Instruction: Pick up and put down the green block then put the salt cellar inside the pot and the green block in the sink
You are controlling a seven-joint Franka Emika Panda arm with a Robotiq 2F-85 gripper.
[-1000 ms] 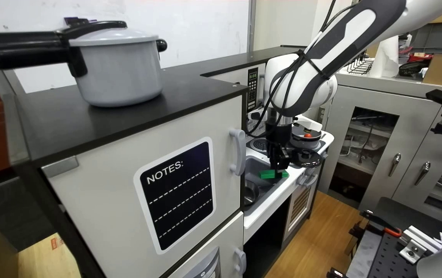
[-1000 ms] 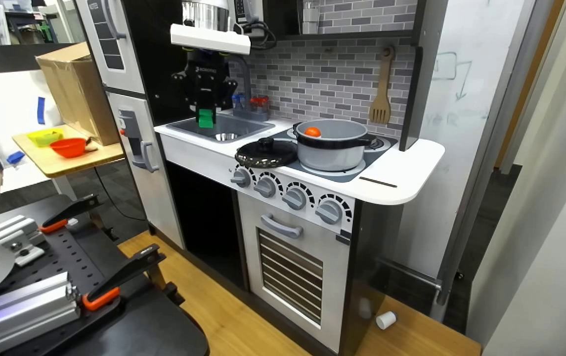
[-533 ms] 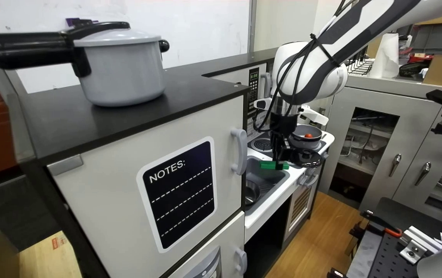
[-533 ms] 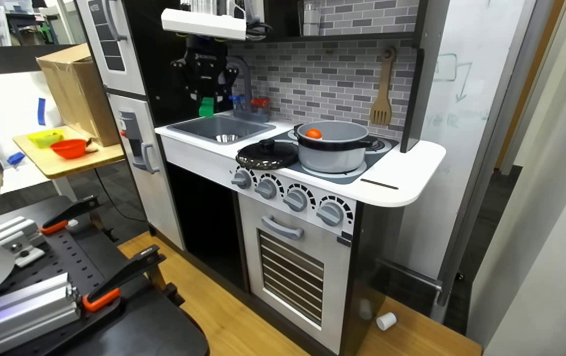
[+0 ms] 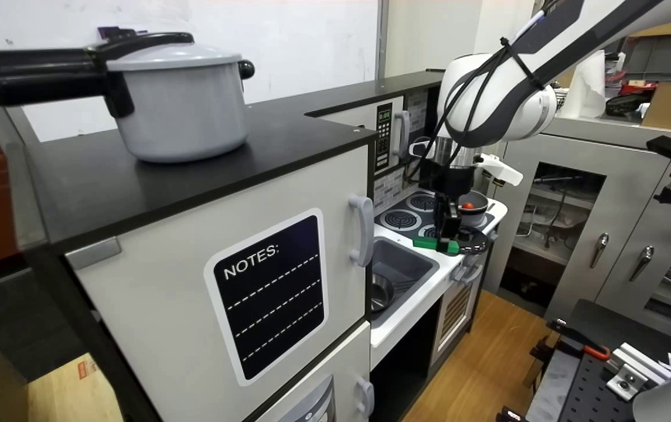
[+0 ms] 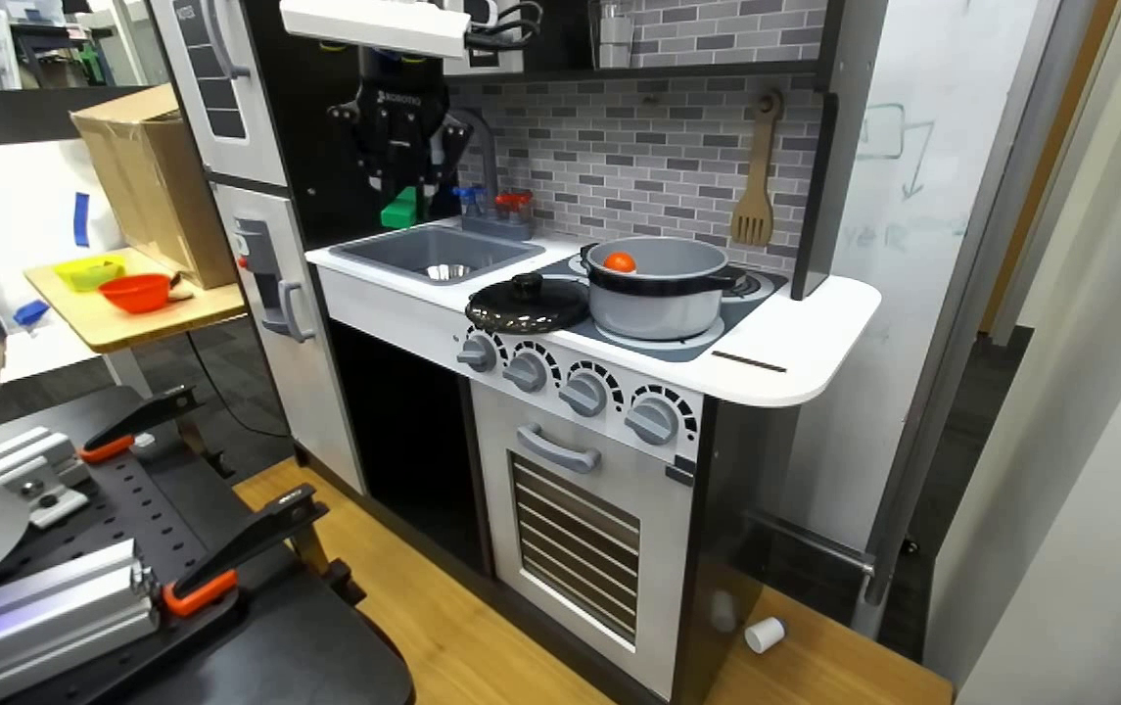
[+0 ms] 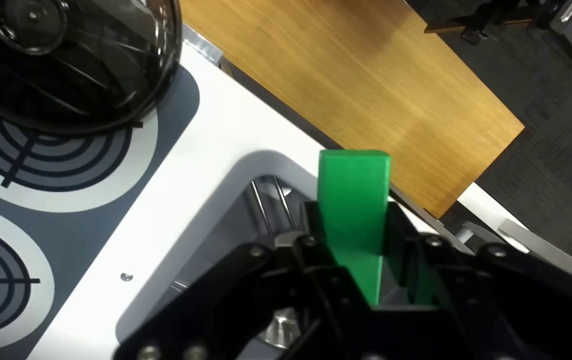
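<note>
Jaws: closed on the green block [image 7: 354,200], pinching its two sides so that it sticks out both ways past the grip.
Green block: held in the air above the level of the sink [image 5: 405,261], touching only the jaws as far as can be seen. Over the last second it has risen in both exterior views. In an exterior view it has also moved across until one end overlaps the edge of the dark lid [image 5: 473,241], and its nearly level pose gives way to a slight slant.
Lift: judging by this, the pick-up is done and the put-down is not; the block is not in the sink.
Sink: a grey basin holding a small round metal bowl [image 5: 381,292], which a lowering here would likely need to miss.
Stove [image 5: 401,220]: the grey pot [image 6: 658,308], black-rimmed and uncovered, stands here with an orange ball [image 6: 619,261] in it and the dark lid just beside it, all unmoved. It is probably the pot that the task means.
Tap [image 6: 490,162]: blue-topped jars [image 6: 469,200] and red-topped jars [image 6: 513,204] stand near it. Whether any is the salt cellar, I cannot tell; none shows in the grey pot, so that step looks undone.
Cupboard top [image 5: 294,132]: a large lidded saucepan [image 5: 183,111] with a long black handle, likely no part of the task.
</note>
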